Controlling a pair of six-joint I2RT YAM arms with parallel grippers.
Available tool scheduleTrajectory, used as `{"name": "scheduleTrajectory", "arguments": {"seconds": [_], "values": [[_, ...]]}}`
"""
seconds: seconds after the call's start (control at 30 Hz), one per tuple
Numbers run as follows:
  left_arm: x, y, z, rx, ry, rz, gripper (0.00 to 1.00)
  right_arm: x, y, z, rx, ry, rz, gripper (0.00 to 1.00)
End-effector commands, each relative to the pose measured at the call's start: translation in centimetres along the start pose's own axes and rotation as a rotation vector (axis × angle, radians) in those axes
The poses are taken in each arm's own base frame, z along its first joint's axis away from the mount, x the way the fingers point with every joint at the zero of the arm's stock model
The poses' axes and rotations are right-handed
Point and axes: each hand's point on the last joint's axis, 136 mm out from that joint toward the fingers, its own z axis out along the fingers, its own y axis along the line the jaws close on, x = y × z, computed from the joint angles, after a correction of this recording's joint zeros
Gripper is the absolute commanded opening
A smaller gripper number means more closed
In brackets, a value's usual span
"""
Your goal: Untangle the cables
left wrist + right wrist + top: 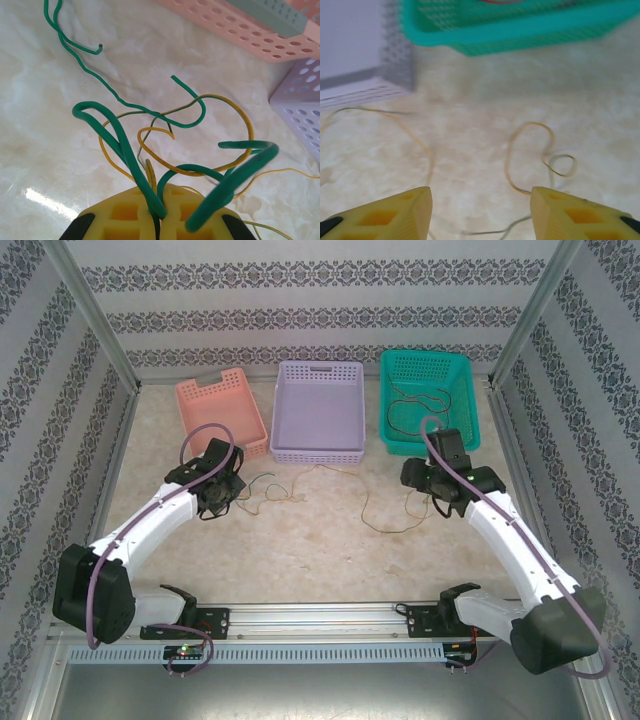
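Top external: seemingly marbled table point(330, 550), patterned walls point(320, 315); left tool point(159, 200) clamps green cable point(114, 134), right tool point(481, 210) apart.

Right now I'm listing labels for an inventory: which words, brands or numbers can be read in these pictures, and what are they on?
None: no text shows on the pink basket, lilac basket, green basket or cables.

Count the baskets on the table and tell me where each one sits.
3. The salmon basket sits at the back left, the lilac basket at the back centre, and the teal basket at the back right. None seems to be hidden.
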Motion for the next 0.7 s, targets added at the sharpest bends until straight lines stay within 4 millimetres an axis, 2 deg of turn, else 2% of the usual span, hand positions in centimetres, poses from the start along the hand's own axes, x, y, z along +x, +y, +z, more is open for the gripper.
{"name": "scheduleTrajectory", "arguments": {"seconds": [0.0,0.03,0.1,0.2,0.33,0.43,0.5,0.67], "values": [[-0.6,-0.9,-0.9,0.048,-0.013,0.021,0.00,-0.9,5.6,-1.4,-0.137,-0.087,-0.199,0.55],[-0.6,-1.1,-1.0,0.056,-0.011,0.022,0.00,-0.2,7.5,-1.1,-0.206,-0.080,-0.239,0.56],[-0.7,-1.3,-1.4,0.072,-0.011,0.025,0.00,1.0,10.2,-0.2,-0.293,-0.036,-0.258,0.56],[-0.6,-1.9,-2.1,0.114,-0.008,0.039,0.00,2.2,12.3,1.5,-0.295,0.044,-0.199,0.56],[-0.4,-2.2,-2.9,0.166,-0.003,0.048,0.00,4.0,15.0,4.3,-0.320,0.139,0.087,0.57],[-0.1,-2.0,-3.2,0.186,0.000,0.047,0.00,4.7,17.9,6.4,-0.359,0.128,0.302,0.59],[0.2,-1.9,-3.4,0.204,0.006,0.040,0.00,5.2,18.9,8.0,-0.362,0.135,0.440,0.60],[0.5,-2.7,-4.7,0.290,0.014,0.035,0.00,6.4,21.6,10.2,-0.337,0.190,0.594,0.60]]}}
